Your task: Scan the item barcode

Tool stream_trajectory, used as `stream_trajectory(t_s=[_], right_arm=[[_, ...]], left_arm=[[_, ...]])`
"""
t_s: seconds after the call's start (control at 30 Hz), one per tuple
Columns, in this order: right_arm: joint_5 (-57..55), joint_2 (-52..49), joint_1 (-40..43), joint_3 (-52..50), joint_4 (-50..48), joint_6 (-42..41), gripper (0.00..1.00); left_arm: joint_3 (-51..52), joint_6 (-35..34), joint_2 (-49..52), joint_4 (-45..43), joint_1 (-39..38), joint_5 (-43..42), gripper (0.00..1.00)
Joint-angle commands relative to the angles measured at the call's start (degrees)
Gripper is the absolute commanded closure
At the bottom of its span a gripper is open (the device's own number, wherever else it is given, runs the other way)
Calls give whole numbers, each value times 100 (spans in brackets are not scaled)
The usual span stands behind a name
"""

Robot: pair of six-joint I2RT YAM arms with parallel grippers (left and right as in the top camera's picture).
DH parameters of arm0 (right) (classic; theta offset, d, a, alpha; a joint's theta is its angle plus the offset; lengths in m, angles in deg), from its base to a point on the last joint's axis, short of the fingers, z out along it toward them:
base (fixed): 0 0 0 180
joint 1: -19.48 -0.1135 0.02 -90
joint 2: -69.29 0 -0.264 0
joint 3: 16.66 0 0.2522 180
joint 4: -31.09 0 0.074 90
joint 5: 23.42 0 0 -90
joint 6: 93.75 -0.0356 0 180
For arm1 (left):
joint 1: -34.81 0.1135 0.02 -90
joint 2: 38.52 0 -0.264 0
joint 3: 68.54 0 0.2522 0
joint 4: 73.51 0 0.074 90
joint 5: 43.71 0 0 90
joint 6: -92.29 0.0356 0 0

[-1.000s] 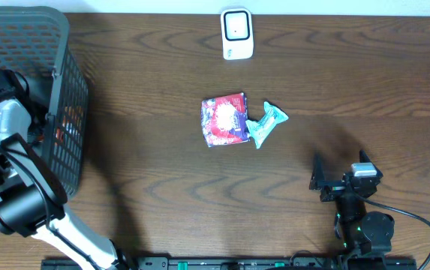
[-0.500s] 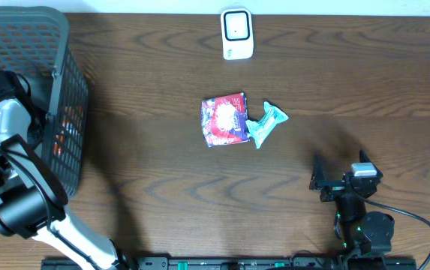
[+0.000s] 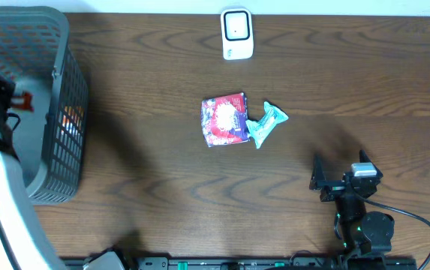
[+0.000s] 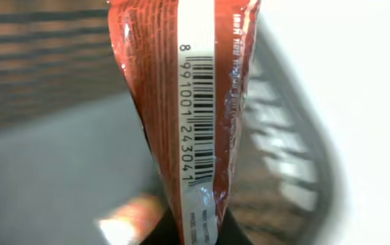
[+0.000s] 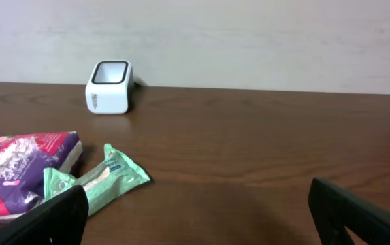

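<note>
A red packet (image 4: 181,88) fills the left wrist view. Its white strip with a printed barcode (image 4: 196,122) faces the camera. My left gripper (image 4: 198,235) is shut on the packet's lower end, with a black finger on either side. From overhead, the left gripper (image 3: 10,102) hangs high above the grey basket (image 3: 63,120), and only a bit of the red packet (image 3: 25,99) shows. The white scanner (image 3: 237,34) (image 5: 109,87) stands at the table's far edge. My right gripper (image 3: 340,166) (image 5: 198,218) rests open near the front right, holding nothing.
A red-and-purple packet (image 3: 224,120) (image 5: 18,170) and a green packet (image 3: 264,123) (image 5: 96,180) lie side by side mid-table. Some orange items (image 3: 66,124) show through the basket's mesh wall. Behind the held packet the basket's rim (image 4: 297,156) shows, blurred.
My left gripper has shut on the red packet and risen out of the basket towards the overhead camera. The right arm has not moved.
</note>
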Motion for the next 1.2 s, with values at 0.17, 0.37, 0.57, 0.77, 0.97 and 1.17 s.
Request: stream_trajectory(t_s=[0.17, 0.37, 0.57, 0.77, 0.97, 1.17], right_arm=[[33, 9, 9, -4, 20, 44, 1], [33, 9, 9, -4, 20, 44, 1], [33, 9, 9, -4, 20, 44, 1], [33, 9, 9, -4, 20, 44, 1], [33, 9, 9, -4, 20, 44, 1], [33, 9, 9, -4, 20, 44, 1]], left_arm=[[-24, -170, -555, -275, -1681, -2127, 93], [24, 1010, -173, -92, -3687, -1847, 92], [39, 1274, 627, 155, -4957, -1141, 93], [39, 1272, 1502, 155, -5528, -597, 92], [39, 1268, 2258, 155, -5753, -584, 92], [39, 605, 2715, -197, -5998, -599, 92]])
